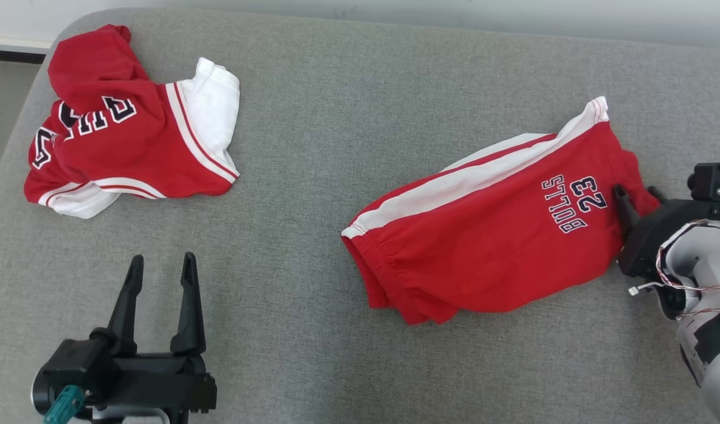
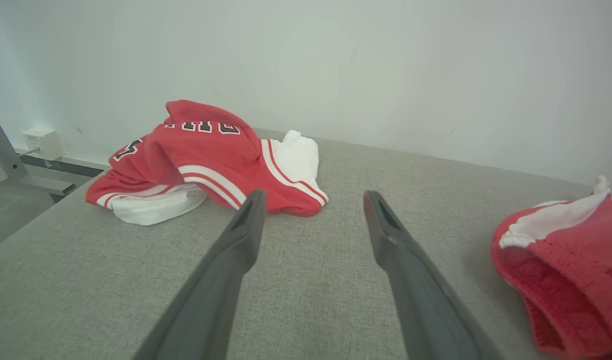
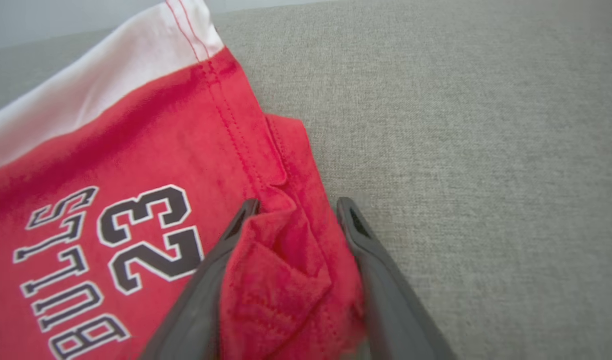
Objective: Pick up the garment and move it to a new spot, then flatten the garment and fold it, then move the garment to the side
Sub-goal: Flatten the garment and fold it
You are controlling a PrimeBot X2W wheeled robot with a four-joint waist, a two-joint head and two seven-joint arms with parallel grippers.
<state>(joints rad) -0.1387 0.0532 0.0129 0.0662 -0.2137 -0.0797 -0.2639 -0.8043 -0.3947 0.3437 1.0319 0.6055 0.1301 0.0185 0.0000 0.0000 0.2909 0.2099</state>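
From the wrist — right fingers (image 3: 200, 305) straddle the shorts' (image 3: 110, 150) bunched hem; left fingers (image 2: 230, 260) wide.

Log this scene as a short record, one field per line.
surface: grey padded fabric
shorts: red with a white stripe, lying on the right
top: red and white, crumpled at far left
left gripper: open, nothing between its fingers
right gripper: fingers apart, astride a fold at the shorts' corner
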